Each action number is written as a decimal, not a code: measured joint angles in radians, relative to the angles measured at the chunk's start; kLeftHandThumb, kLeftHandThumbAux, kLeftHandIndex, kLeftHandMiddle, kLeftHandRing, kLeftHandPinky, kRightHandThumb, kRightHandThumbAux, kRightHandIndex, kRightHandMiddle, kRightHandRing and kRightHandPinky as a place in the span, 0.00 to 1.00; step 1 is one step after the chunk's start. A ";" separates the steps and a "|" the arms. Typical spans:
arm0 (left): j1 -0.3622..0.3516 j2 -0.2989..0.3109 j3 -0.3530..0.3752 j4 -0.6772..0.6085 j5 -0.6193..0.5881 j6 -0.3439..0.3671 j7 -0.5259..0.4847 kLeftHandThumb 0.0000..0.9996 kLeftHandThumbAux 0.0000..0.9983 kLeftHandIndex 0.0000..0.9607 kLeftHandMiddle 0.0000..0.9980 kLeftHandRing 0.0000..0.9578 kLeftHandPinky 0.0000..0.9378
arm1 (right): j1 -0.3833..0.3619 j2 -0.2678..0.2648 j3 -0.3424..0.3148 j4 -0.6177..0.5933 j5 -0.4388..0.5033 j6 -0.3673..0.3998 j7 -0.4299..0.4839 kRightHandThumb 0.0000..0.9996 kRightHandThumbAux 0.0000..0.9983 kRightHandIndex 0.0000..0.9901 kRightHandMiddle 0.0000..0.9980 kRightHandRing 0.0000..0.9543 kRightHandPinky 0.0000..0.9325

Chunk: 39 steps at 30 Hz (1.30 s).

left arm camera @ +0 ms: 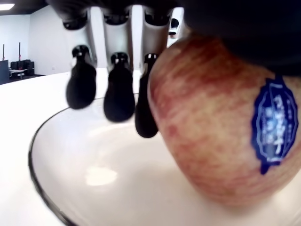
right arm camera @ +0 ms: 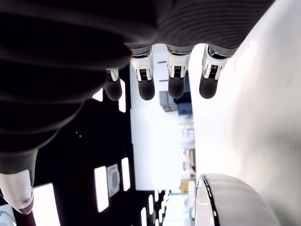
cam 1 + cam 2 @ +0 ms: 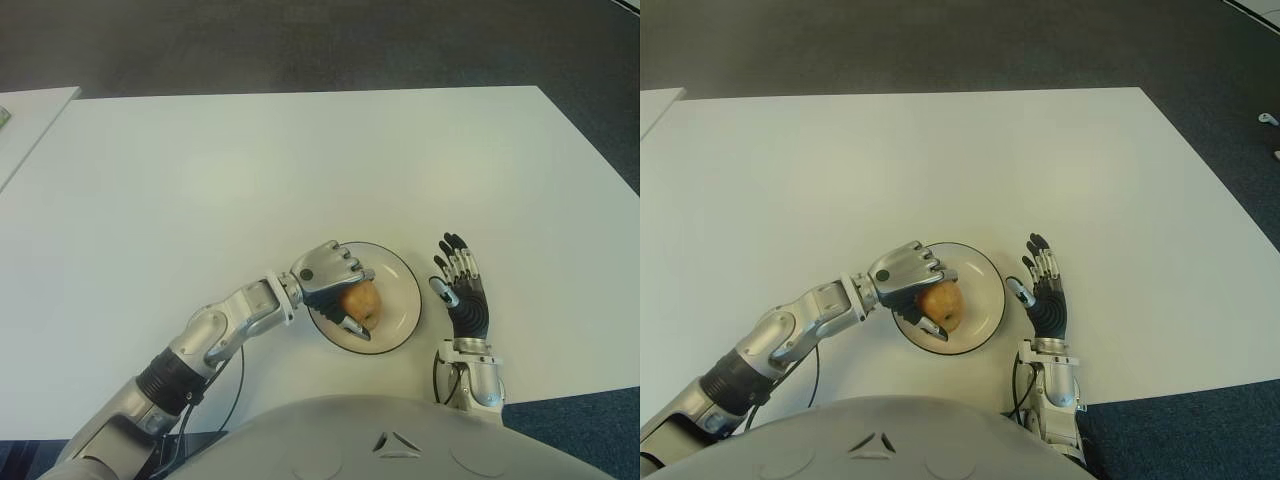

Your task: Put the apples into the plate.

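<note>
The left hand (image 3: 335, 275) is cupping a red-yellow apple (image 3: 362, 303) that is sitting in the white plate (image 3: 403, 290), fingers curled over it but seemingly loosening. If they drag while lifting, the apple may be rolling toward the rim. The right hand (image 3: 462, 290) is showing just right of the plate, fingers spread, holding nothing.

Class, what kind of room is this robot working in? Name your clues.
Probably an office or lab: a plain white table, grey carpet, and a second white table alongside.
</note>
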<state>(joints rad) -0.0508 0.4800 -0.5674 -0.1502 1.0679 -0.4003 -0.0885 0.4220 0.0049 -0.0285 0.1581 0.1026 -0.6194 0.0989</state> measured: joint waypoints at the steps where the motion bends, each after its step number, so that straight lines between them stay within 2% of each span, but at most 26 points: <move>1: 0.000 0.000 0.000 0.001 -0.002 -0.001 0.001 0.50 0.48 0.38 0.55 0.56 0.51 | 0.000 0.000 0.000 0.000 0.000 0.000 0.000 0.07 0.57 0.01 0.00 0.00 0.00; 2: 0.000 0.000 0.000 0.001 -0.006 -0.001 0.001 0.45 0.45 0.35 0.49 0.49 0.46 | 0.000 0.000 0.000 0.000 0.000 0.000 0.000 0.07 0.57 0.01 0.00 0.00 0.00; 4: 0.000 0.000 0.000 0.002 -0.009 -0.001 0.001 0.33 0.39 0.23 0.30 0.30 0.29 | 0.000 0.000 0.000 0.000 0.000 0.000 0.001 0.07 0.57 0.01 0.00 0.00 0.00; 7: -0.002 0.001 0.000 0.002 -0.017 -0.001 -0.008 0.25 0.35 0.12 0.16 0.15 0.16 | 0.000 0.000 0.000 0.000 0.000 0.000 0.003 0.07 0.57 0.01 0.00 0.00 0.00; 10: -0.003 0.001 0.000 0.000 -0.030 0.002 -0.028 0.20 0.34 0.04 0.06 0.05 0.06 | 0.000 0.000 0.000 0.000 0.000 0.000 0.004 0.06 0.56 0.01 0.00 0.00 0.00; 13: -0.006 0.001 0.000 -0.010 -0.046 0.011 -0.079 0.16 0.31 0.01 0.02 0.02 0.02 | 0.000 0.000 0.000 0.000 0.000 -0.001 0.004 0.06 0.56 0.02 0.00 0.00 0.00; 19: -0.016 0.012 0.000 -0.042 -0.059 0.012 -0.152 0.12 0.26 0.00 0.00 0.00 0.00 | -0.001 0.001 0.001 0.000 0.000 -0.001 0.004 0.06 0.55 0.01 0.01 0.00 0.00; 28: -0.018 0.042 0.005 -0.058 -0.066 -0.025 -0.154 0.11 0.21 0.00 0.00 0.00 0.00 | -0.001 0.001 0.003 0.000 -0.023 0.000 -0.009 0.06 0.54 0.01 0.01 0.00 0.00; 39: 0.005 0.042 0.041 -0.072 -0.077 -0.036 -0.141 0.11 0.18 0.00 0.00 0.00 0.00 | -0.001 0.002 0.004 0.000 -0.028 -0.001 -0.014 0.06 0.53 0.02 0.01 0.00 0.00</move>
<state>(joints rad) -0.0454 0.5223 -0.5263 -0.2219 0.9905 -0.4359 -0.2291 0.4213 0.0066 -0.0246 0.1583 0.0742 -0.6200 0.0846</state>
